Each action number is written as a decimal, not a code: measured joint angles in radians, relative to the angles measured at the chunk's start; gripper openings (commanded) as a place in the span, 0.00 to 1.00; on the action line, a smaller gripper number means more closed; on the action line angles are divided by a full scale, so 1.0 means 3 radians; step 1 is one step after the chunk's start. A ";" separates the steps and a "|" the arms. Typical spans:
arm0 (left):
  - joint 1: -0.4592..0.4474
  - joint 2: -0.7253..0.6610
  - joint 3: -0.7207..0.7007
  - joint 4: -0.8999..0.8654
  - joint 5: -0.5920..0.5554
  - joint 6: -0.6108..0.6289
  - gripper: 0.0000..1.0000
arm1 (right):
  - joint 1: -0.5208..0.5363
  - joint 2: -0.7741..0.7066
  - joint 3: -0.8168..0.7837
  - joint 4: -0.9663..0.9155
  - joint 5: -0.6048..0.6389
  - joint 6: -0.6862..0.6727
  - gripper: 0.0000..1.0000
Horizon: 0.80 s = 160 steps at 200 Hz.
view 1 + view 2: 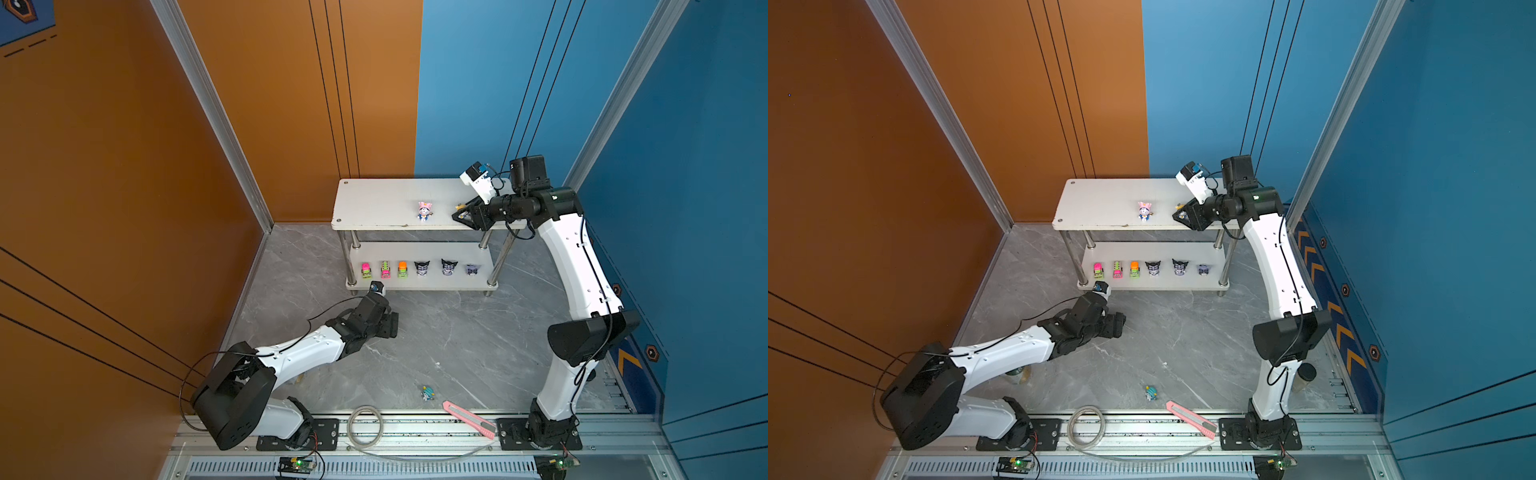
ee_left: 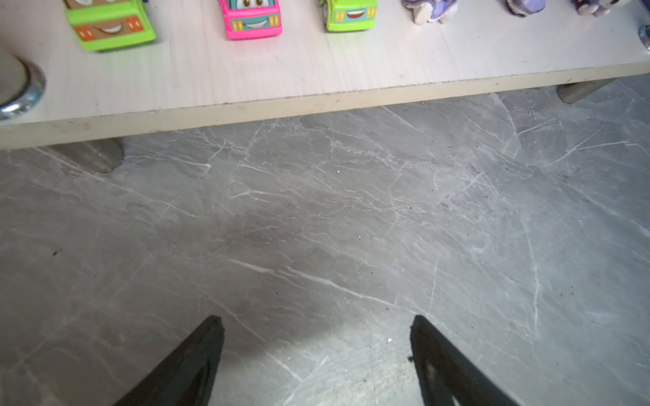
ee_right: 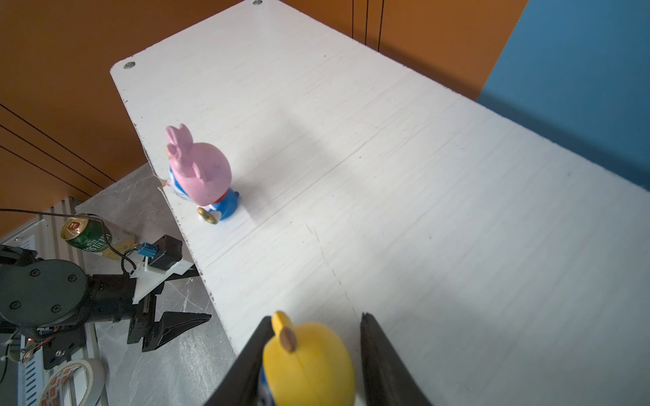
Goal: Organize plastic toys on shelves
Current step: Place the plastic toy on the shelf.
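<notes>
Seven toys [image 1: 422,269] stand shelved. Yellow figurine [image 3: 309,362] seems set on the rack [image 1: 374,199] top, 3 o'clock of pink figurine [image 3: 200,175]. Right gripper [image 3: 315,316] jaws straddle it slackly. Left gripper [image 2: 316,351] gapes, empty. Next: back off, then fetch teal figurine [image 1: 427,392] at the rack's 6 o'clock.

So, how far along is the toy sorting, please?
Done: three trucks and three dark figurines line the lower shelf; the pink-hat figurine stands on the top shelf. In hand: the yellow-hat figurine sits between the fingers of the right hand over the top shelf. Remaining: the teal-hat figurine lies on the table; left hand is open.
</notes>
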<state>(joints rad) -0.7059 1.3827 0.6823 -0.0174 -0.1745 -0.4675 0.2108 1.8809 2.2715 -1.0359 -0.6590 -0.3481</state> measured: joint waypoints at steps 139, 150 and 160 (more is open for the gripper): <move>-0.0008 0.0097 0.0071 0.0000 0.0000 0.0024 0.85 | -0.0017 0.0020 -0.0029 0.0029 -0.0159 -0.0277 0.55; -0.0008 0.0102 0.0074 0.0000 0.0000 0.0024 0.85 | -0.0004 0.0020 -0.0032 0.0029 -0.0151 -0.0301 0.57; -0.0008 0.0108 0.0078 -0.0001 0.0001 0.0024 0.85 | 0.0000 0.0020 -0.0034 0.0033 -0.0148 -0.0331 0.59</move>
<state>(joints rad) -0.7082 1.4151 0.7055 -0.0177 -0.1741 -0.4603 0.2108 1.8870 2.2612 -1.0260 -0.7033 -0.4473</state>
